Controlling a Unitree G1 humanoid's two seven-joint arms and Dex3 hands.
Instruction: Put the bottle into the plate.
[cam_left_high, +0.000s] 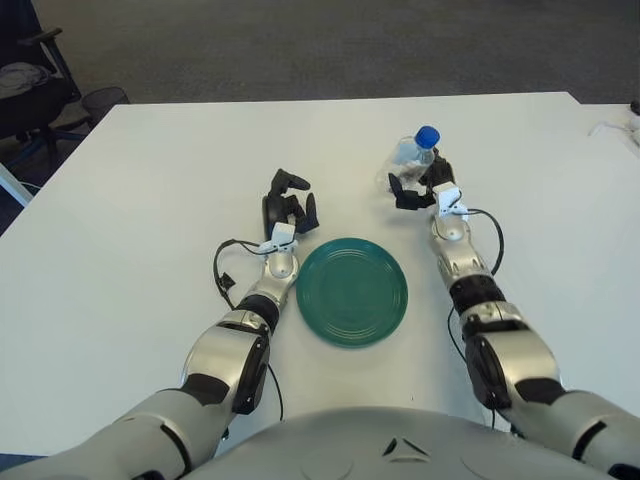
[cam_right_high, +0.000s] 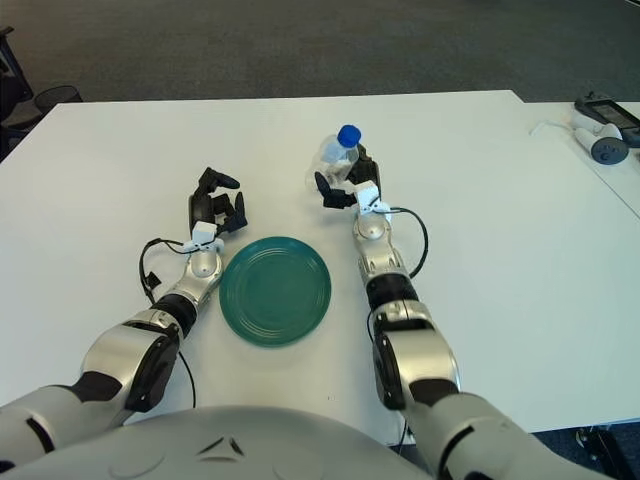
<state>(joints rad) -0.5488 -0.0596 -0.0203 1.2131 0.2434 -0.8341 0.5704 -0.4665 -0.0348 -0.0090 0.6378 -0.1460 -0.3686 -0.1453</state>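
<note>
One bottle, blue cap up, pinched between right hand fingers, beyond and right of plate. Best kept upright: lift clear of table, swing inward, set down mid-plate. Left hand idle just left of plate rim, fingers loosely spread, holding nothing. Path unobstructed, seemingly.

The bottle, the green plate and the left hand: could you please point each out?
bottle (cam_left_high: 411, 153), left eye view, clear body below cap.
green plate (cam_left_high: 352, 291), left eye view, centre.
left hand (cam_left_high: 289, 205), left eye view, palm.
</note>
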